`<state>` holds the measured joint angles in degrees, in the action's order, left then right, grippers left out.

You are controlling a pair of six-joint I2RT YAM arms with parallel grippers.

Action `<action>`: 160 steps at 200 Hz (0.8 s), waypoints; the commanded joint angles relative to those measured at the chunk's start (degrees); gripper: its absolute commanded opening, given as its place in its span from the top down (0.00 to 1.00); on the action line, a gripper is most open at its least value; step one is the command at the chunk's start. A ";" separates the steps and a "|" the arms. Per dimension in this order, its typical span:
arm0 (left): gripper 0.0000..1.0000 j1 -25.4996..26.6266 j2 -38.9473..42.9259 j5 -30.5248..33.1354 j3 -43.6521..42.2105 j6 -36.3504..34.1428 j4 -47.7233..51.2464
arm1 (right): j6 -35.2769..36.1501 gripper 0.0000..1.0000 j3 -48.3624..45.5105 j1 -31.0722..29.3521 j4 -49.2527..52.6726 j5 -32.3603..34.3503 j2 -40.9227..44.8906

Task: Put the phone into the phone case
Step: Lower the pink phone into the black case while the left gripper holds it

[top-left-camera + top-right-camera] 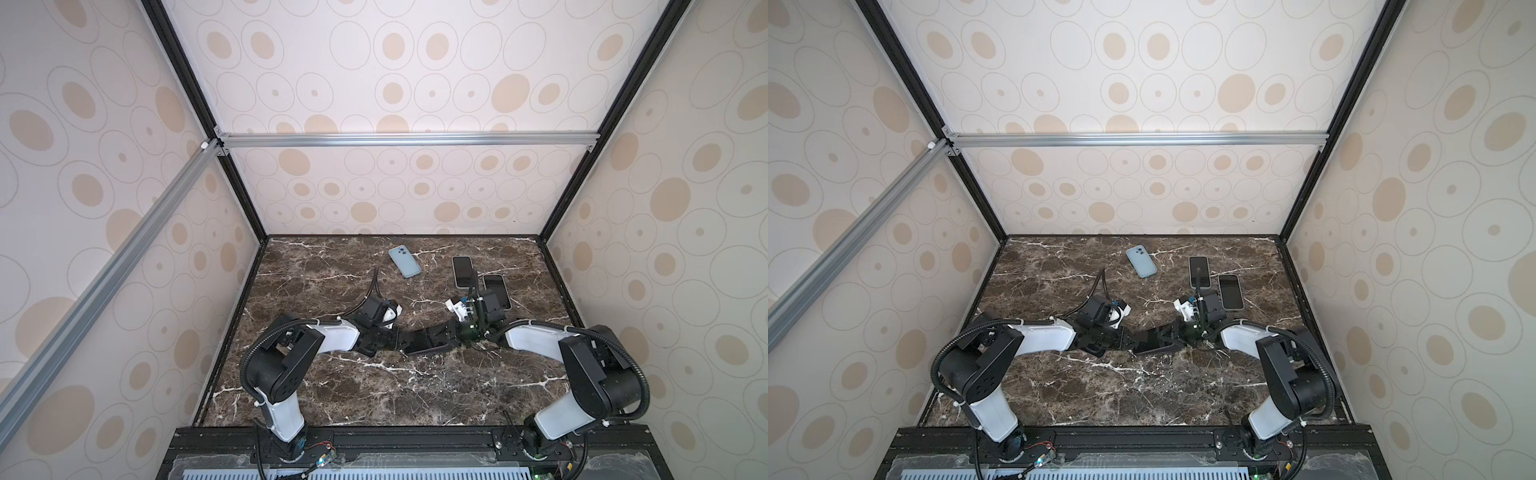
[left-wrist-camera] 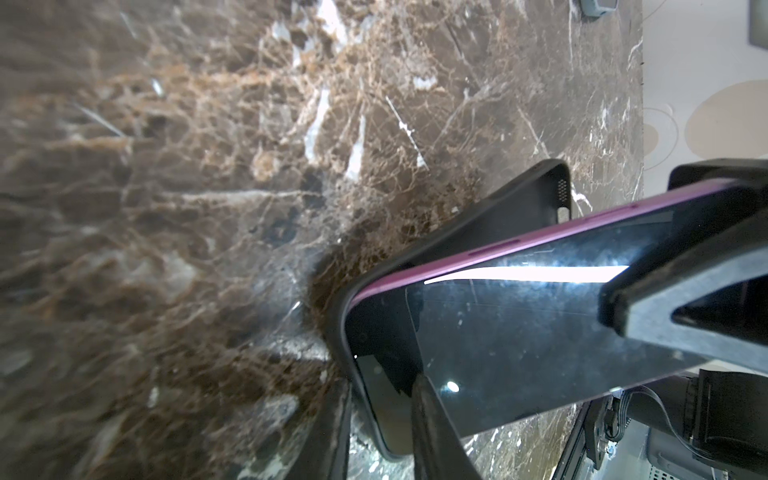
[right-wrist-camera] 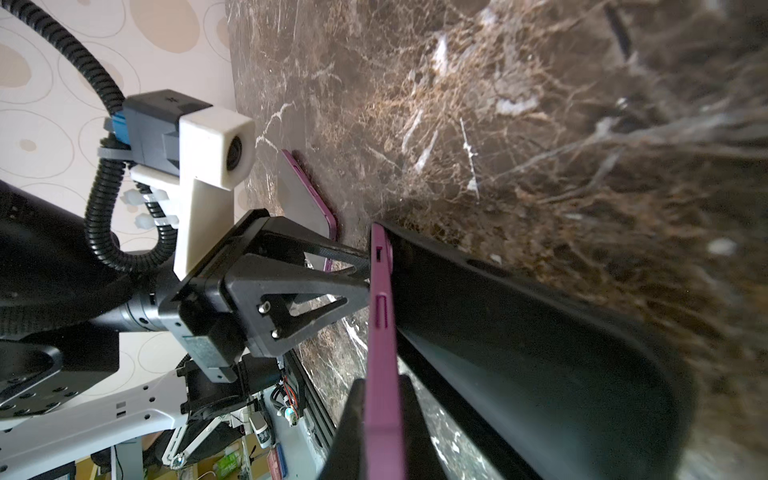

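Right gripper pinches the phone's [image 2: 519, 324] bare end. Left gripper, fingers part open, holds the end already tucked in the case [image 2: 511, 216], likely steadying it over the table [image 1: 374, 395] so the loose end can be pressed in.

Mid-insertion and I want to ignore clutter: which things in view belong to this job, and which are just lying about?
In use: purple phone, held by right gripper; black case, over its end, held by left gripper.
Lying about: blue phone; far dark phone; near dark phone.
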<state>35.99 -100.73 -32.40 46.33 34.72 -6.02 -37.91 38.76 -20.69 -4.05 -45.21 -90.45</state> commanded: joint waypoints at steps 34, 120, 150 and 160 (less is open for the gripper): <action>0.74 1.18 -1.97 -0.84 2.21 -0.62 -0.49 | 1.12 1.00 -3.10 -1.06 5.18 7.63 -2.67; 0.74 1.62 -3.15 1.66 3.34 -2.11 2.96 | 6.05 0.79 1.83 -1.18 16.86 14.69 1.19; 0.74 1.72 -3.25 1.77 3.44 -2.20 3.12 | 6.01 0.72 2.71 -1.09 17.33 14.83 1.21; 0.74 1.80 -3.25 1.89 3.42 -2.33 3.22 | 6.26 0.70 3.19 -1.11 17.79 15.05 1.25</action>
<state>36.86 -102.50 -31.57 48.71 33.93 -5.04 -33.47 41.17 -21.45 7.84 -35.27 -88.01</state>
